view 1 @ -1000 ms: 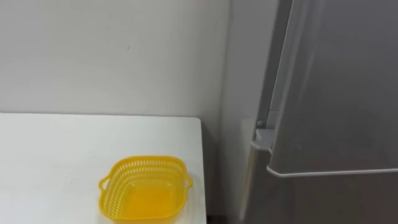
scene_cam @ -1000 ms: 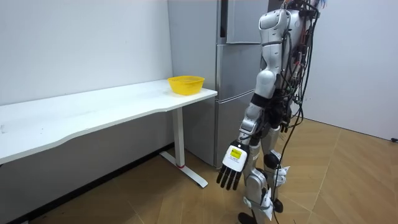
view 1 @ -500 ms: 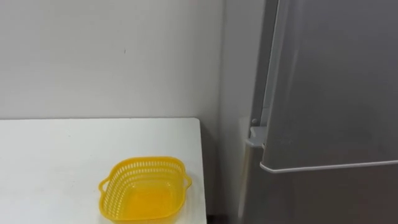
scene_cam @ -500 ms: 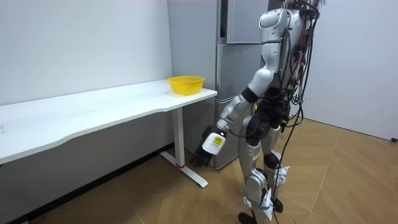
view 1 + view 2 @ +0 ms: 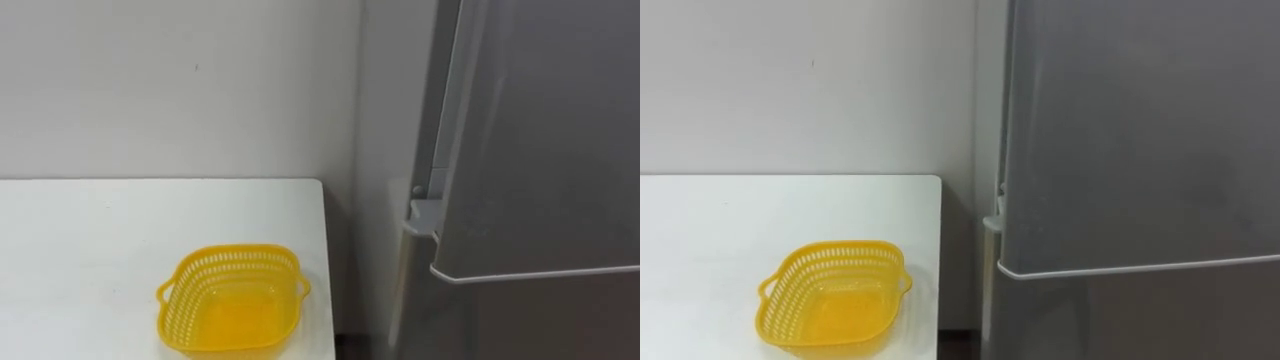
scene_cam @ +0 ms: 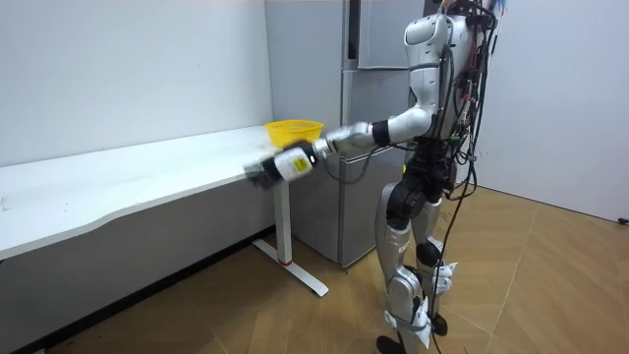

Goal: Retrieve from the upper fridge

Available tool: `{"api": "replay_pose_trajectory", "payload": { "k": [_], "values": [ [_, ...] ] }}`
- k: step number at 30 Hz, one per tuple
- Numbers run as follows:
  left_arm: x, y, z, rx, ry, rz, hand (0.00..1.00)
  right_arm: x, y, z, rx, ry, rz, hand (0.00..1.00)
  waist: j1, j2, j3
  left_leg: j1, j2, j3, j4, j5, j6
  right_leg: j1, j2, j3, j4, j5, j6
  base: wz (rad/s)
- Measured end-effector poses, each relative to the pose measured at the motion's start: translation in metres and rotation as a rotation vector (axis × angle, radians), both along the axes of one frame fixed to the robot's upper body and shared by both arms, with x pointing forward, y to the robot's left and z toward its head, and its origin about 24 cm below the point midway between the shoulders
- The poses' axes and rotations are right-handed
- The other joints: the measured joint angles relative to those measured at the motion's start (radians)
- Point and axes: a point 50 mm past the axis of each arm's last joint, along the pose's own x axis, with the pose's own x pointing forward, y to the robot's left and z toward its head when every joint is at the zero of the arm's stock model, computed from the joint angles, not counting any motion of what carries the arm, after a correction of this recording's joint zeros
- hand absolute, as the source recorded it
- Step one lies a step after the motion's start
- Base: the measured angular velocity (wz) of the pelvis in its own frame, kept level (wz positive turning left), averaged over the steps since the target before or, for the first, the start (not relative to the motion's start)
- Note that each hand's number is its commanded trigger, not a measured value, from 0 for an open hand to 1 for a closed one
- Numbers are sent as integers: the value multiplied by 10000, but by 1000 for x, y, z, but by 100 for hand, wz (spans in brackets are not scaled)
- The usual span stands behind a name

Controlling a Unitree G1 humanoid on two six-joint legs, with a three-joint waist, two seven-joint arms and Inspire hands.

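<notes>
Whatever was to be fetched lay out of sight behind the upper door [image 5: 545,130] of the fridge [image 6: 359,206]. The door was shut, so the thing sat well above and beyond the fingers, untouched. The left hand [image 6: 267,169] had just swung up. A second before it hung straight down by the thigh, half a second before it was passing knee height, and now the arm stretched forward at about table height. The hand was blurred with motion, so I could not tell whether its fingers were released or clenched. The door stood higher than the fingers and off to their right. The basket [image 5: 233,303] sat past them and a little above, on the table [image 5: 70,230], whose near edge ran just behind them in the room view. The robot had kept its place facing the fridge. The lift read as the start of a reach for the door, with opening and retrieval both left to do.
</notes>
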Motion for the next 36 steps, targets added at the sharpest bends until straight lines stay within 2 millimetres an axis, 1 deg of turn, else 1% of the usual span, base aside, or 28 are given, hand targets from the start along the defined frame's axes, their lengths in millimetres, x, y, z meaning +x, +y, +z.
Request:
{"api": "replay_pose_trajectory", "payload": {
  "k": [1,3,4,5,6,8,9,14,16,17,19,20,21,22,24,27,30,33,36],
  "values": [
    [2,0,13,514,-467,-92,0,0,0,0,14,-14,3,0,12,6,1,2,-3,2,2,0,0,21,-6,-15,0,0,0,0],
    [5,-3,58,2559,-1861,-403,0,-3,0,0,52,-21,-2,0,8,50,6,28,-17,12,3,0,1,71,-13,-13,-19,0,1,0],
    [5,-5,66,2955,-2157,-466,0,-3,0,0,47,-12,-58,0,2,56,9,33,-19,16,3,0,1,76,-15,-22,-18,0,1,0],
    [6,-6,78,3493,-2610,-533,0,-6,-1,0,49,33,-137,0,-4,76,27,95,-19,10,-3,0,1,133,-17,-80,-18,-1,2,4],
    [5,-8,85,3718,-2884,-647,0,-6,-1,0,51,12,-187,0,-53,103,40,148,-16,-4,-1,0,1,212,-17,-125,-23,-2,3,7],
    [4,-11,93,3878,-3279,-927,0,-8,-1,-1,66,39,-289,0,-178,92,44,152,-14,-20,-2,0,1,235,-18,-187,-24,-5,8,10],
    [3,-14,98,4016,-3523,-1150,0,-7,-1,-1,73,39,-291,0,-186,92,46,148,-10,-18,-4,0,1,225,-13,-180,-20,-5,8,4],
    [4,-22,110,4439,-4156,-2105,0,-6,-1,-1,83,-29,-242,0,-233,130,23,110,-7,10,-15,-2,3,129,-10,-123,28,-4,6,-3],
    [9,-27,114,4522,-4439,-2570,0,-6,0,-1,165,-16,-230,0,-255,141,6,34,-13,-46,35,-2,4,102,-14,-140,26,-3,5,2],
    [10,-32,119,4636,-4680,-2926,0,-6,0,-1,256,-26,-204,0,-276,134,-37,-30,-15,-58,77,-2,5,65,-16,-151,24,-2,5,0],
    [8,-40,127,4872,-5114,-3515,0,-7,0,-1,330,-25,-208,0,-351,153,-46,-32,-15,-59,84,-2,5,66,-14,-150,22,-2,5,0],
    [8,-44,130,5005,-5334,-3850,0,-7,0,-1,350,-22,-220,0,-445,190,-67,-15,-16,-57,93,-2,4,77,-16,-152,22,-2,6,0],
    [8,-47,133,5011,-5506,-4152,0,-8,-1,-1,340,-35,-284,0,-612,225,-84,15,-26,-37,129,-1,2,89,-27,-150,17,-2,6,0],
    [10,-49,134,4975,-5612,-4374,0,-8,-1,-1,331,-46,-324,0,-636,254,-76,17,-29,-37,154,0,2,104,-32,-151,17,-2,5,0],
    [16,-59,145,5122,-6161,-5419,0,-6,-3,0,297,-73,-372,0,-757,341,-45,4,-31,-32,153,0,2,95,-36,-150,5,-2,6,0],
    [17,-71,156,5151,-6956,-6554,0,-5,-4,0,300,-70,-365,0,-909,411,-20,-5,-21,21,144,0,2,60,-30,-99,6,-2,5,-6],
    [17,-79,161,5145,-7376,-7603,0,-7,-6,0,291,57,-378,0,-1053,463,-23,-4,-13,47,141,0,2,18,-16,46,10,-2,5,-8],
    [17,-82,162,5061,-7517,-8360,0,-10,-8,0,274,254,-406,0,-1051,497,-39,-21,-13,75,136,0,2,-46,-8,142,33,-2,6,-9],
    [18,-84,162,4982,-7600,-8995,0,-15,-8,0,291,593,-356,0,-1066,474,-28,-20,-13,80,138,0,2,-61,-8,149,41,-2,5,0]
  ]
}}
